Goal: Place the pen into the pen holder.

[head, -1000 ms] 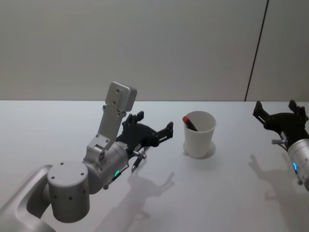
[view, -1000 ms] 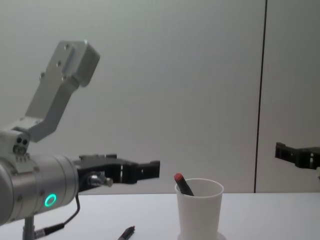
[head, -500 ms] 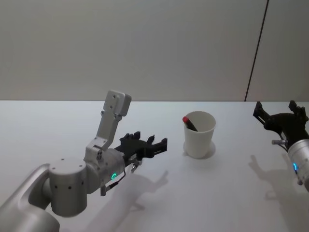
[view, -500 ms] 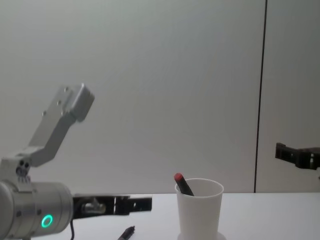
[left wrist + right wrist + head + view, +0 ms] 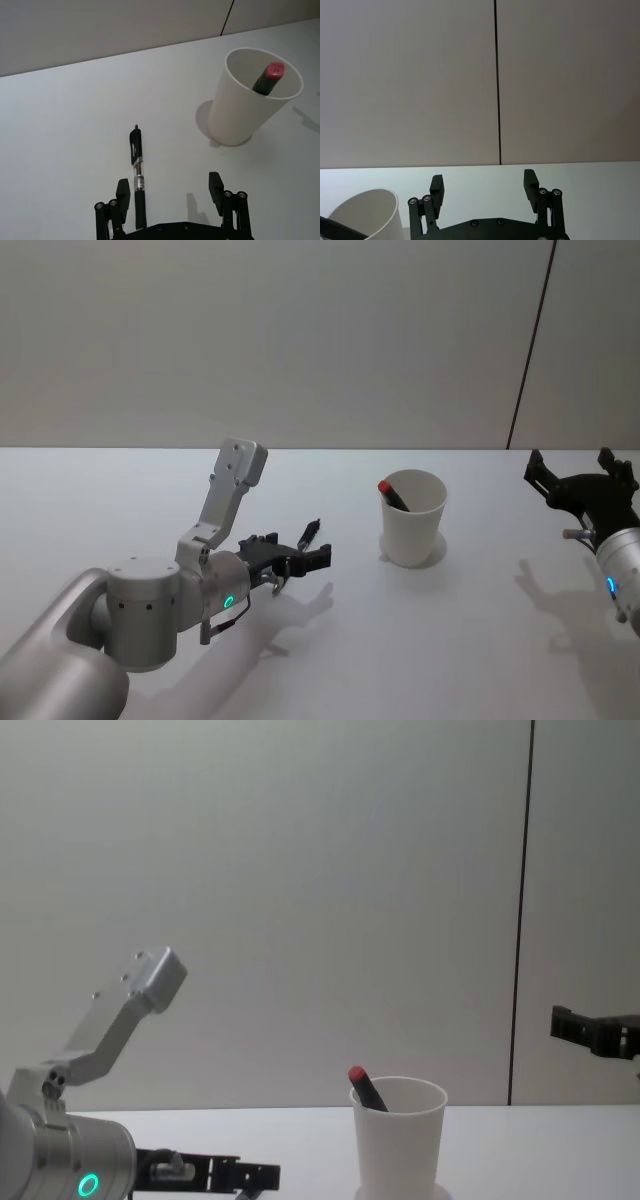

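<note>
At the middle of the table (image 5: 60, 125), left of the pen holder (image 5: 235, 117), the pen (image 5: 137, 170) is lying flat, long axis running straight ahead of my left gripper (image 5: 169, 182), which I am holding wide open and empty, pen just inside one finger (image 5: 122, 192). The right gripper (image 5: 483, 178) is idling open by the right edge.

Left claw (image 5: 169, 182) low, spread; right claw (image 5: 484, 179) parked — spread

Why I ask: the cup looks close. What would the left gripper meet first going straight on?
Probably the pen, lying lengthwise between the fingers of the open left gripper, near one. The cup stands farther ahead, off to the side; depth is unclear.
</note>
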Controlling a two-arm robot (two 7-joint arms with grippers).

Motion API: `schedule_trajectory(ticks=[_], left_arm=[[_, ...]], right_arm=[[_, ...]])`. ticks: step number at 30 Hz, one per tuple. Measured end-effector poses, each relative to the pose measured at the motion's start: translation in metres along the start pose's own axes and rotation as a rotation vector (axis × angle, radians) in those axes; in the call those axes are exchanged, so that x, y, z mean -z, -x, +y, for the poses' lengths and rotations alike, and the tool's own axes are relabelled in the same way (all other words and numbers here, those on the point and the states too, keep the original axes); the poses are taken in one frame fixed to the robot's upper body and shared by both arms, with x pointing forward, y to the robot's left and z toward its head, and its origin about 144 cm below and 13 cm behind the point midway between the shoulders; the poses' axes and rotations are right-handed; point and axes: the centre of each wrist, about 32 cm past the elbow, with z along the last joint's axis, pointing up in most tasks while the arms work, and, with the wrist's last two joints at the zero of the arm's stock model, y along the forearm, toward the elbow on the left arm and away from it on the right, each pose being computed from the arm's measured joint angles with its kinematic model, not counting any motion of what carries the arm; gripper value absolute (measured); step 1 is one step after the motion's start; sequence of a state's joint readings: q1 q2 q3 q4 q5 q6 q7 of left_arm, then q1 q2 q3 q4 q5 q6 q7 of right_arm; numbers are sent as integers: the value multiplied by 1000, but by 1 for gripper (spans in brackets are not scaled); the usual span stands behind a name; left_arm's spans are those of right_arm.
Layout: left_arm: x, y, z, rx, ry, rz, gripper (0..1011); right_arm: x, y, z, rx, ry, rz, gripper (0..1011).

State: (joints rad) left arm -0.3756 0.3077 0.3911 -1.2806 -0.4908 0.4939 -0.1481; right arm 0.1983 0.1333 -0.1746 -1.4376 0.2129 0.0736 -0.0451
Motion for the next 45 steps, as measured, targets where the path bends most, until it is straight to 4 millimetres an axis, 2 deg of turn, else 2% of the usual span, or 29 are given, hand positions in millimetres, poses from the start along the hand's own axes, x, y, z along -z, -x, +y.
schedule_trajectory(ticks=[28, 31, 33, 34, 37, 38, 40, 45], left_arm=[[-6, -10, -29, -61, -126, -84, 995], [-6, -11, -31, -63, -135, -88, 950], [-6, -11, -32, -65, -140, -90, 902], [-6, -11, -33, -67, -145, -91, 847], [-6, -12, -34, -69, -152, -93, 794], [-6, -12, -35, -72, -157, -94, 735], [-6, -12, -35, -74, -162, -96, 698], [-7, -12, -38, -83, -180, -101, 516]], right_arm=[[0, 0, 0, 0, 0, 0, 1001], [0, 0, 0, 0, 0, 0, 1002], [0, 0, 0, 0, 0, 0, 1001], [0, 0, 0, 0, 0, 0, 1001], [0, 0, 0, 0, 0, 0, 1002], [0, 0, 0, 0, 0, 0, 1001], [0, 0, 0, 0, 0, 0, 1001], [0, 0, 0, 0, 0, 0, 1001]])
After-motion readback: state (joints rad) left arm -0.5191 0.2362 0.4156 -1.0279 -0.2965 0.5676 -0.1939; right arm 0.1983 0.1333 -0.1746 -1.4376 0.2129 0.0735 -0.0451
